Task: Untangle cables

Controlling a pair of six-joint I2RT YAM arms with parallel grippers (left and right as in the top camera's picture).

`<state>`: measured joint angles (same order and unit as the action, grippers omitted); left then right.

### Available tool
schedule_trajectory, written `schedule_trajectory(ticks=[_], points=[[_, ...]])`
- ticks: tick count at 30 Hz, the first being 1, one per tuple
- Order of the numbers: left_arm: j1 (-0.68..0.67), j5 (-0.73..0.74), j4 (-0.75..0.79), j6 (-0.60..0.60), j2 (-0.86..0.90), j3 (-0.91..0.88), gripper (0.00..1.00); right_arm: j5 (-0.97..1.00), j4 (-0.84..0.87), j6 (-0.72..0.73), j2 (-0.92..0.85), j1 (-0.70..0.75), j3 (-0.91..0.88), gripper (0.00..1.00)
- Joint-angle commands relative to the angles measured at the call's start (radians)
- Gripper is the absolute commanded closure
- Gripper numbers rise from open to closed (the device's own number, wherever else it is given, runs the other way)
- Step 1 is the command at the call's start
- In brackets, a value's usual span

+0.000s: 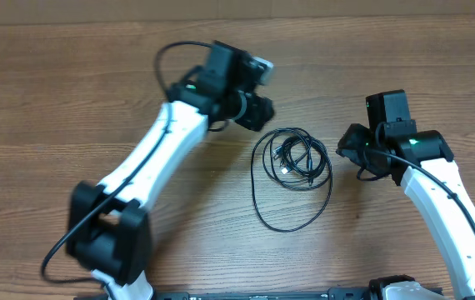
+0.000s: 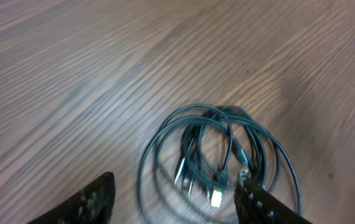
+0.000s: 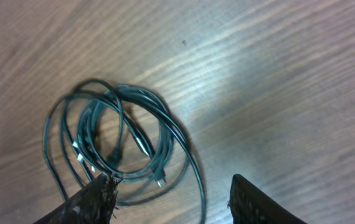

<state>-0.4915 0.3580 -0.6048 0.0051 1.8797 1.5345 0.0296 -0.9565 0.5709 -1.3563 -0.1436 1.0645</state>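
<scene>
- Cables (image 1: 292,167) lay in a small bunch of thin black loops on the wooden counter (image 1: 54,100) in the view from above, between the two arms. One big loop reached toward the bottom of the picture. Smaller loops with little plug ends were bunched near the top.
- The left fingers (image 1: 262,110) hung just beside the bunch at its upper left. The right fingers (image 1: 347,148) hung just beside its right edge. From up there I could not tell how wide either pair stood.
- In the left wrist view, the left fingers (image 2: 93,200) stood apart with nothing between them. The cables (image 2: 218,155) lay on the counter just ahead. The loops lay well below both fingertips.
- In the right wrist view, the right fingers (image 3: 93,199) also stood apart and held nothing. The cables (image 3: 121,137) lay ahead and off to one side, well below the fingertips.
- The cables looked light, soft and bendy, and they would likely slide on the smooth wood. They were very thin, so a grip would need to close almost all the way. The big outer loop or a plug end seemed the best place to hold, with gentle pulls.
- No box, bowl or tray showed in any view.
</scene>
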Motion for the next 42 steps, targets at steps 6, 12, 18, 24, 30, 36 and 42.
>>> schedule_trajectory(ticks=[6, 12, 18, 24, 30, 36, 42], points=[[-0.115, -0.152, 0.175, 0.141, 0.186, 0.021, 0.23, -0.007, -0.063, -0.019, 0.017, 0.006, 0.020, 0.44], [-0.126, -0.159, 0.256, 0.177, 0.298, 0.021, 0.21, -0.010, -0.082, -0.018, 0.019, 0.006, 0.024, 0.42], [-0.124, -0.161, 0.329, 0.263, 0.352, 0.021, 0.20, -0.010, -0.091, -0.019, 0.021, 0.006, 0.024, 0.42], [-0.124, -0.159, 0.344, 0.272, 0.401, 0.020, 0.27, -0.010, -0.093, -0.019, 0.021, 0.006, 0.024, 0.42], [-0.124, -0.159, 0.287, 0.271, 0.404, 0.021, 0.66, -0.010, -0.092, -0.018, 0.021, 0.006, 0.024, 0.42], [-0.122, -0.160, 0.174, 0.268, 0.404, 0.021, 0.84, -0.010, -0.092, -0.018, 0.021, 0.006, 0.024, 0.42], [-0.112, -0.159, 0.093, 0.267, 0.400, 0.021, 0.96, -0.010, -0.092, -0.019, 0.021, 0.006, 0.024, 0.42]])
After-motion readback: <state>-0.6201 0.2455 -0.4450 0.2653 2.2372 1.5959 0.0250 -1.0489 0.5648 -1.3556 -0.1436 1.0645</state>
